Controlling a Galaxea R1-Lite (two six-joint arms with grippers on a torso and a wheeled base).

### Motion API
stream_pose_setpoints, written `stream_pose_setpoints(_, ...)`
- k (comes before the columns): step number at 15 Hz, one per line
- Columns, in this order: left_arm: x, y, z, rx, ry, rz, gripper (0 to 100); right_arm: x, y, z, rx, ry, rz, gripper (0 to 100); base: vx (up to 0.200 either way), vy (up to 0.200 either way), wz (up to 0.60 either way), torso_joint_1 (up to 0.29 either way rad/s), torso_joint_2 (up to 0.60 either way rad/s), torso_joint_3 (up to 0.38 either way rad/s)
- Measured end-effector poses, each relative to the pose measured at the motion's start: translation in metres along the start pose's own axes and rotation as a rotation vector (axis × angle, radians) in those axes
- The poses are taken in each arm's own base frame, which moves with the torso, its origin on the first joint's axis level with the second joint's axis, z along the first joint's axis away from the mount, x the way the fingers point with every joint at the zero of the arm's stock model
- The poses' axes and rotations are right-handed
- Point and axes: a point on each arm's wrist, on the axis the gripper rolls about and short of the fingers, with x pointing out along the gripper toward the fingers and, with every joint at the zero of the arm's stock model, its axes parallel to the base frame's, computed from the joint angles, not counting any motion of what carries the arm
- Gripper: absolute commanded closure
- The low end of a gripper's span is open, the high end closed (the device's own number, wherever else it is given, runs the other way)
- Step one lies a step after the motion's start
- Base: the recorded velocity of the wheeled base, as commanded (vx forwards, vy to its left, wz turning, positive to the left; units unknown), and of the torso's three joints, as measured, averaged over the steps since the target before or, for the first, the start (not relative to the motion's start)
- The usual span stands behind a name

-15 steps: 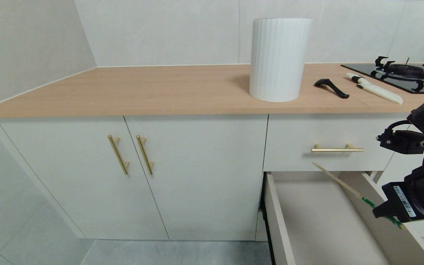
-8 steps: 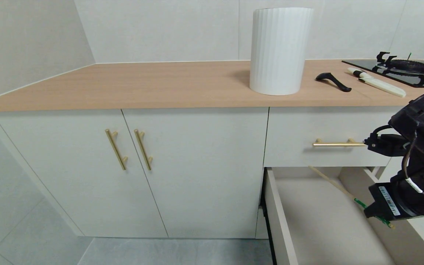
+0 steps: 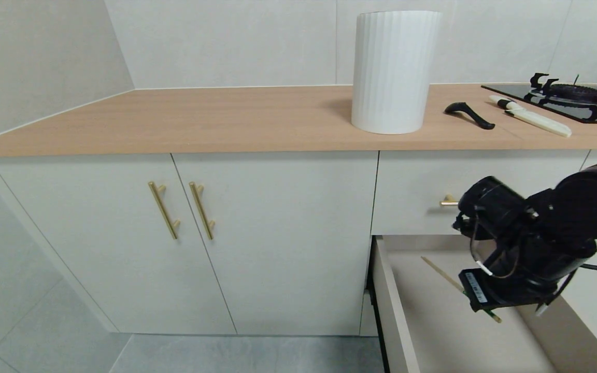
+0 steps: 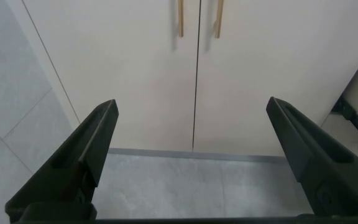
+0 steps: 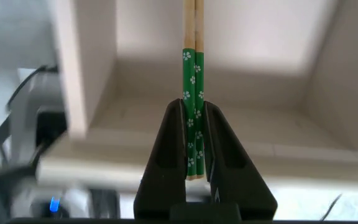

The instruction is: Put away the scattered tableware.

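Under the wood counter (image 3: 226, 119), w/ the lower drawer (image 3: 387, 295) gaping, I'm swinging my right gripper (image 5: 196, 163) in from the R side to over it, jaws pinching the chopsticks (image 3: 441, 273), so drop-off's looking close; left gripper (image 4: 190, 111) is idling, jaws spread, facing the cabinet doors (image 4: 260, 62).

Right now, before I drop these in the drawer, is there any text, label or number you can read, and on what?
White label on the right arm: barcode and print, too small to read.
Chopsticks: white flower pattern on green, no words.
Nothing else carries text.
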Motion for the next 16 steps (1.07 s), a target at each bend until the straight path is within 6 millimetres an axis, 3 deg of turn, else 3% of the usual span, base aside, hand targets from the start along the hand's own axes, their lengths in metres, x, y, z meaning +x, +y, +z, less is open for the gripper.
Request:
stream_pose_setpoints(3, 0.0, 0.0, 0.0, 0.0, 0.0, 0.0, 0, 0.064, 0.012, 0.018, 0.012, 0.002, -0.026, 100, 0.0, 0.0, 0.0, 0.0, 0.0, 0.0)
stream_pose_setpoints(7, 0.0, 0.0, 0.0, 0.0, 0.0, 0.0, 0, 0.144, 0.015, 0.026, 0.038, -0.034, -0.06, 100, 0.0, 0.0, 0.0, 0.0, 0.0, 0.0)
stream_pose_setpoints(10, 0.0, 0.0, 0.0, 0.0, 0.0, 0.0, 0, 0.183, 0.013, 0.015, 0.033, -0.018, -0.117, 100, 0.0, 0.0, 0.0, 0.0, 0.0, 0.0)
stream_pose_setpoints(13, 0.0, 0.0, 0.0, 0.0, 0.0, 0.0, 0, 0.201, 0.012, 0.006, 0.012, 0.019, -0.168, 100, 0.0, 0.0, 0.0, 0.0, 0.0, 0.0)
stream_pose_setpoints(14, 0.0, 0.0, 0.0, 0.0, 0.0, 0.0, 0, 0.204, 0.012, 0.005, 0.01, 0.024, -0.171, 0, 0.0, 0.0, 0.0, 0.0, 0.0, 0.0)
stream_pose_setpoints(16, 0.0, 0.0, 0.0, 0.0, 0.0, 0.0, 0, 0.207, 0.012, 0.004, 0.008, 0.031, -0.176, 0, 0.0, 0.0, 0.0, 0.0, 0.0, 0.0)
